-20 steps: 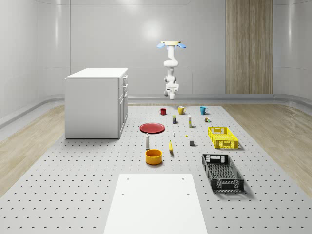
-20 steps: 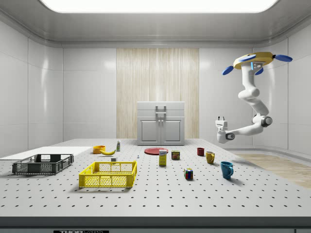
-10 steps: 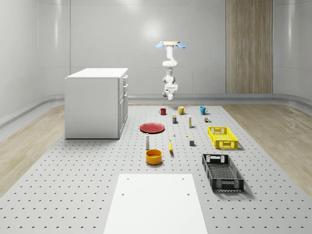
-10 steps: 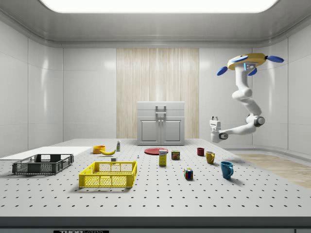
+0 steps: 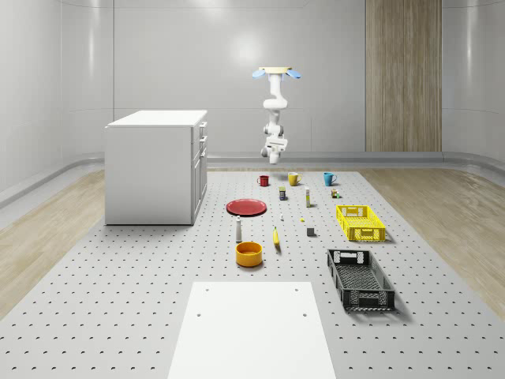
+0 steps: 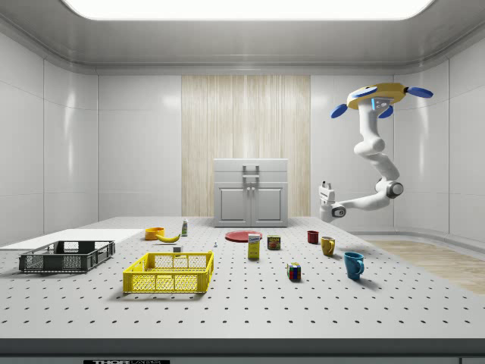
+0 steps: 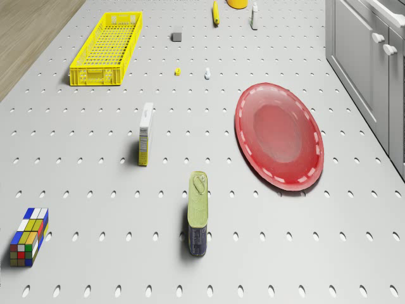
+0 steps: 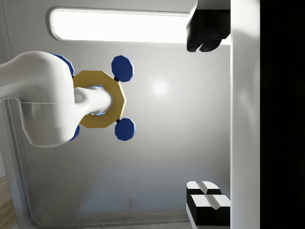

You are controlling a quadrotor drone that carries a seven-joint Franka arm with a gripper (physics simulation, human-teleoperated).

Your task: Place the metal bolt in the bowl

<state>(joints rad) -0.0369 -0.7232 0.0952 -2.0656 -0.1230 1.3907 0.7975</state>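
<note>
The metal bolt [image 7: 207, 74] stands as a small pale piece on the perforated tabletop [image 5: 118, 300], just beside a tiny yellow piece [image 7: 178, 71] and between the red plate [image 5: 247, 207] and the yellow crate [image 5: 360, 222]. In the whole-scene view it is a speck [image 5: 282, 218] a little beyond the banana [image 5: 276, 237]. The orange bowl [image 5: 248, 253] sits nearer the white board [image 5: 252, 332], well apart from the bolt, with a small white bottle [image 5: 238, 230] just beyond it.

The tool [image 8: 188, 119] hangs in the air, high above the tabletop and touching nothing. It is turned upward in the side view [image 6: 326, 186], above the red mug [image 6: 313, 236]. Its two fingers [image 8: 207, 36] stand wide apart with nothing between them.

The drone [image 6: 377, 96] hovers high over the tabletop's end by the mugs, on the side view's right, the arm bending down from it toward the cabinet [image 6: 251, 192].
</note>
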